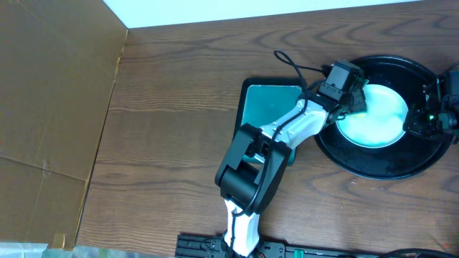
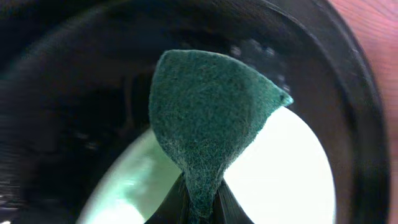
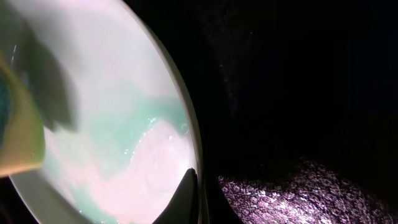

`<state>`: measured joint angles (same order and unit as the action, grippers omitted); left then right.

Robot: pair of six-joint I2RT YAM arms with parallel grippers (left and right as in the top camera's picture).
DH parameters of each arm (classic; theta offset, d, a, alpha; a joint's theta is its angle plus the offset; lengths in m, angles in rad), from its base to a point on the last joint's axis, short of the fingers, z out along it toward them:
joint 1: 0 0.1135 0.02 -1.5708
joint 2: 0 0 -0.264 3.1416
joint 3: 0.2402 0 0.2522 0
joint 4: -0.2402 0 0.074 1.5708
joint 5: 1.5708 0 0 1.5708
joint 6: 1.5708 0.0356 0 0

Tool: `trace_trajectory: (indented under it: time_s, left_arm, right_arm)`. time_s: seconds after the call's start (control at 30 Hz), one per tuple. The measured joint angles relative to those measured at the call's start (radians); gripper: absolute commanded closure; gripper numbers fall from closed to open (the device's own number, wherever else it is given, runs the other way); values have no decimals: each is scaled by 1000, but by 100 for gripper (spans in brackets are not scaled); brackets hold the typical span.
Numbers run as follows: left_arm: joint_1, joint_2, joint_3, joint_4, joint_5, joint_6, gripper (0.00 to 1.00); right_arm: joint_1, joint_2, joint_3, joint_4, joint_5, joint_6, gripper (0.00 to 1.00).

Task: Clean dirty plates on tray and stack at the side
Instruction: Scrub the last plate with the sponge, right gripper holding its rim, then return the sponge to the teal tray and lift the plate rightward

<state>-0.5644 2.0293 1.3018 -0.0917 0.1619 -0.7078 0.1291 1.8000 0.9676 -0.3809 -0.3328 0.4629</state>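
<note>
**Wiping stage; nothing stacked yet.** My left pincer (image 2: 199, 205) is clamped tight on a green scouring sponge (image 2: 208, 118), held over the one plate (image 1: 376, 118) I can see. That plate lies inside the round black tray (image 1: 373, 170), at the right of the wooden surface (image 1: 179, 107). My right pincer (image 3: 199, 204) appears nipped onto the plate's rim. A teal smear (image 3: 118, 146) covers much of its face, so I judge this plate unfinished. No stack shows beside the tray, and I cannot tell whether other plates lie beneath.
</note>
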Motion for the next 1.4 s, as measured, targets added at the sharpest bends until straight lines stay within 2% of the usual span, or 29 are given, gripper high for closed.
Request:
trace_trajectory:
  time_s: [0.13,0.27,0.6,0.77,0.93,1.13,1.27,1.4]
  left_arm:
    - [-43,0,0,7,18,-4,93]
    - [-81,0,-8,8,-26,2,93]
    - [-80,0,-37,-10,-292,142,92]
    - [-55,-1,-37,-6,-369,209,93]
    - [-2,-55,-39,-10,-370,219,93]
    - [151,-278,-47,-48,-299,219,93]
    - [208,-404,-46,-150,-271,220,93]
    - [270,-431,-45,-311,-249,221,93]
  right_arm:
    - [0,0,0,0,3,0,99]
    - [0,0,0,0,5,0,99]
    - [0,0,0,-1,6,0,99]
    - [0,0,0,-1,8,-21,99]
    - [1,-12,0,-8,32,-42,99]
    - [-2,-78,0,3,111,-134,99]
    - [8,-154,0,34,152,-251,99]
    - [64,-231,0,51,257,-383,99]
